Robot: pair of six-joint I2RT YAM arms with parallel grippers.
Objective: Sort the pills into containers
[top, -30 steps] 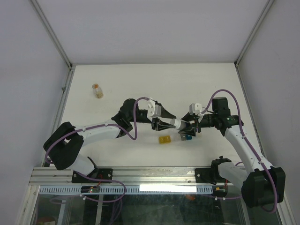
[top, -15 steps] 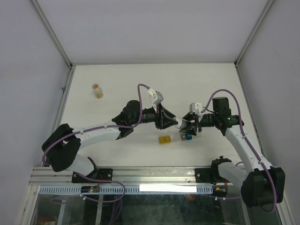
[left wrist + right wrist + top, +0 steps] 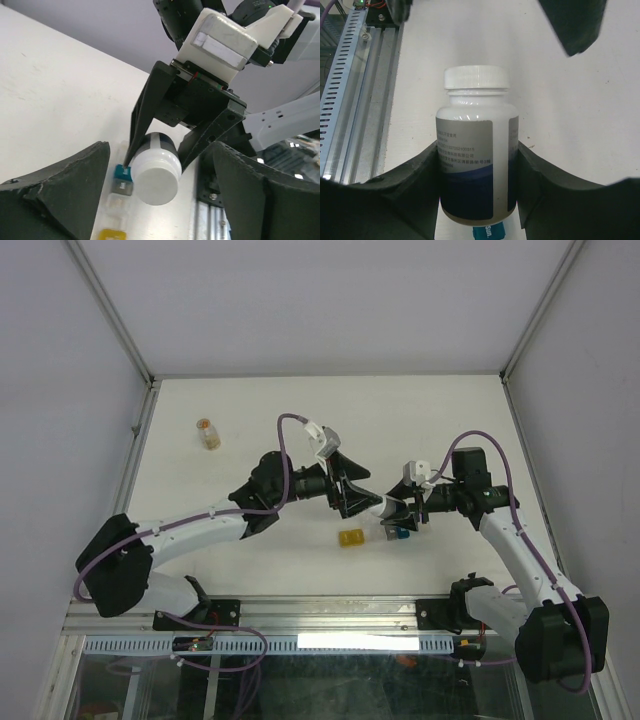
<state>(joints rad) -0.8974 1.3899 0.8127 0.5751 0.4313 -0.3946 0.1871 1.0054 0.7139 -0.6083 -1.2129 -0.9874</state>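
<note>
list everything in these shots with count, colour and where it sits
white plastic pill bottle with a screw cap: one, white with a grey and blue label, held on its side above the table
strip of small joined square plastic compartments: one, yellow toward one end, teal toward the other, clear between, on the table under the bottle
small orange-topped vial: one, pale body, far left of the table, apart from the rest
flat white table: one, white, under everything
left hand: one, black, open, fingers either side of the bottle's cap, not gripping
right hand: one, black, shut on the bottle's body
</note>
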